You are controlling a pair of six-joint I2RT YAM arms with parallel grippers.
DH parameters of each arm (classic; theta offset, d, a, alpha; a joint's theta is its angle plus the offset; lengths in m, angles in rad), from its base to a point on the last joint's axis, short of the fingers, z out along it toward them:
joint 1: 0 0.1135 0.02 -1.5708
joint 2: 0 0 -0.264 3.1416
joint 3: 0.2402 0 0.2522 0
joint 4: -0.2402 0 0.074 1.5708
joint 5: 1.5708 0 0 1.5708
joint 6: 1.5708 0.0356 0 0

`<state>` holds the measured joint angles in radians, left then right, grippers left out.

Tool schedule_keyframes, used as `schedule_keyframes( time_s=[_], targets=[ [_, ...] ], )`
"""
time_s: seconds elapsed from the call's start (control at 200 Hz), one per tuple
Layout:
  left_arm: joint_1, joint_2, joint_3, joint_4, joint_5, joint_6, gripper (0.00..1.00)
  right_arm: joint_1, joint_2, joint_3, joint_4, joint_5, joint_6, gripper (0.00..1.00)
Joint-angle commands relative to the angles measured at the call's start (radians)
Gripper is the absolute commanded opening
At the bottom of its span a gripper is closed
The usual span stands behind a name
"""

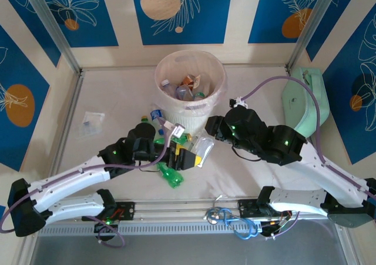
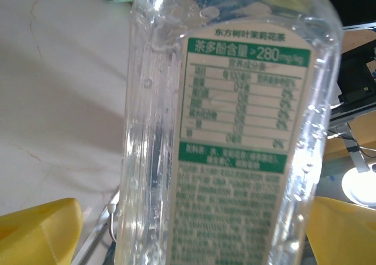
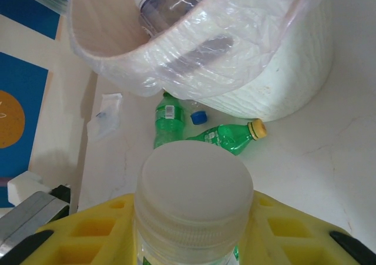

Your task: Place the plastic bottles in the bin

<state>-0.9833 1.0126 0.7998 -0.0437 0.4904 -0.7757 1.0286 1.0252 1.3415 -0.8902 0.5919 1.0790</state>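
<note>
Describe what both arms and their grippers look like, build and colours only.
Both arms match: the left arm and right arm have glossy white link shells, black joint housings with small lit green lights, and a lilac cable looped along each. The left gripper and right gripper carry chunky yellow plastic fingers, with recessed pockets on the right pair.

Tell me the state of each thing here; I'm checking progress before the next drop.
bin: upright, lined, bottles inside.
clear bottle: capped, gripped near its cap.
right gripper: shut on the clear bottle.
left gripper: open, straddling that bottle's body.
yellow-capped green bottle: capped, lying on the table by the bin.
green bottle near the left arm: lying on the table.
</note>
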Motion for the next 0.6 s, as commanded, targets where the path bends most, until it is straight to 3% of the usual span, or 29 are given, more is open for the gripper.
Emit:
schedule_keyframes(
  time_s=[0.0, 0.595],
  targets=[
    [-0.008, 0.002, 0.021, 0.058, 0.018, 0.014, 0.90, 0.011, -0.001, 0.040, 0.028, 0.017, -0.014, 0.39],
    [-0.008, -0.020, -0.036, 0.189, 0.038, -0.036, 0.57, -0.005, -0.020, 0.045, 0.063, -0.030, -0.008, 0.41]
  ],
)
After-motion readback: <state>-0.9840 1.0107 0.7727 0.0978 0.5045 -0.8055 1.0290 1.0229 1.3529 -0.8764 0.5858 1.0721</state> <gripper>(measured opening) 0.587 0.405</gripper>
